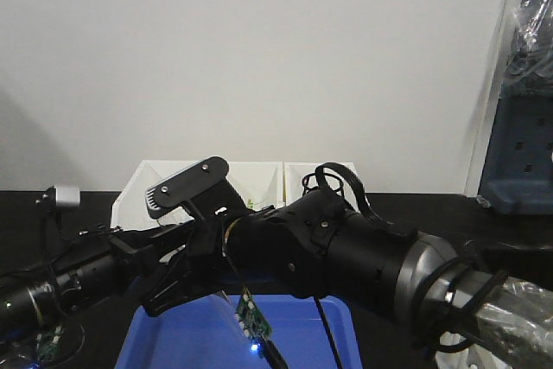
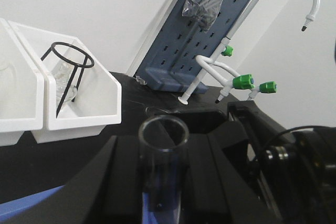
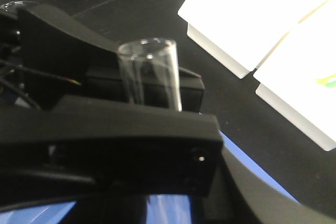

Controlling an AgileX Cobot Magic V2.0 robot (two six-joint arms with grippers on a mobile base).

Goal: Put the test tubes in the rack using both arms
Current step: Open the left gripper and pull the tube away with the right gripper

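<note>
Left pincer [image 2: 164, 182]: we see its two black fingers [image 2: 113, 182] closed in on a test tube [image 2: 163, 145], the jaws narrowed to the width of the glass and the open rim standing clear above them.
Right pincer [image 3: 144, 95]: black parts crowd the glass on both sides in its own wrist view, and we cannot tell whether it grips, merely touches or stands off.
Test tube: upright, in the air above the blue tray [image 1: 173, 334], where the two arms meet in the front view. By our reading it is one tube, seen from both wrists.
Rack: only partly in sight, at the bottom right of the front view, so we cannot say where the tube must go.
Step in hand: we judge this a hand-over of the tube from one arm to the other.
Doing it well: the taker should close squarely and gently on bare glass away from the holder's fingers, since thin glass slips and cracks. The giver should let go only once the second grip is firm, and neither arm should twist or pull while both have hold.
Watch for: the tube dropping onto the tray or the black surface [image 3: 157, 3]. The white bins [image 2: 79, 114] and wire ring stand [image 2: 67, 72] sit well apart behind.
</note>
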